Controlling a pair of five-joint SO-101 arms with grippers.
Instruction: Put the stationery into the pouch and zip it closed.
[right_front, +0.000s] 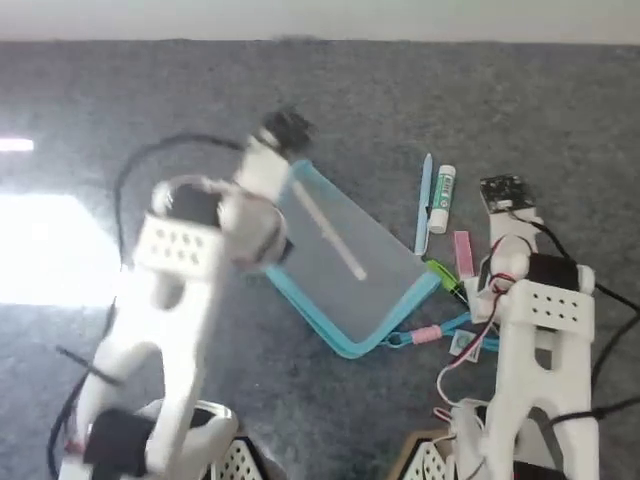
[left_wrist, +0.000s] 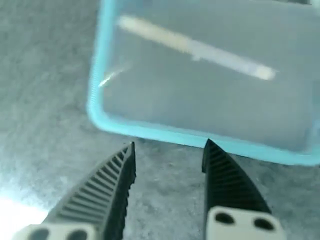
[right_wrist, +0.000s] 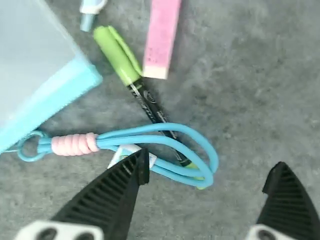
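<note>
The translucent pouch (right_front: 345, 262) with a teal rim lies at the table's middle, and a white pen (right_front: 330, 236) shows through it. My left gripper (right_front: 285, 132) hovers by the pouch's far left corner. In the left wrist view it (left_wrist: 169, 145) is open, just short of the teal edge of the pouch (left_wrist: 200, 137), with the white pen (left_wrist: 195, 47) beyond. My right gripper (right_wrist: 211, 162) is open above the blue zipper strap (right_wrist: 165, 145) with its pink bead. A green marker (right_wrist: 125, 65) and a pink eraser (right_wrist: 161, 37) lie beside the pouch's corner (right_wrist: 45, 95).
A blue pen (right_front: 424, 200) and a white glue stick (right_front: 441, 198) lie side by side right of the pouch, with the pink eraser (right_front: 463, 255) and green marker (right_front: 445, 275) nearer the right arm. Grey carpet-like table surface (right_front: 420, 100) stretches behind.
</note>
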